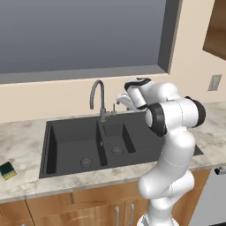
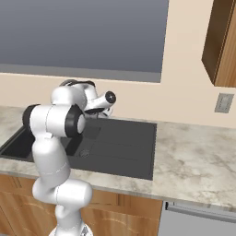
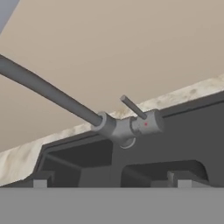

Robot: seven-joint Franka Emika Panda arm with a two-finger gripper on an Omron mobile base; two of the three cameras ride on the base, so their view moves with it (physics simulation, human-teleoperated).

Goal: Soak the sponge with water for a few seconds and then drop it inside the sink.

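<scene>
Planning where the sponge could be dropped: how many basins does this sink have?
2. The larger basin is on the left of the sink, the smaller basin sits to its right. The arm hides part of the sink's right side.

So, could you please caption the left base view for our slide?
Open gripper near the faucet above the sink; sponge on the counter at left.

The arm is built from glossy white, rounded segments that swell like stacked bulbs near its foot and narrow toward the hand. Dark charcoal rings band the joints, the widest pair capping the ends of the thick elbow drum. A black collar trims the wrist housing, and a small round black cap sits on its side. Two small light grey, squared fingertips end the hand.
</scene>
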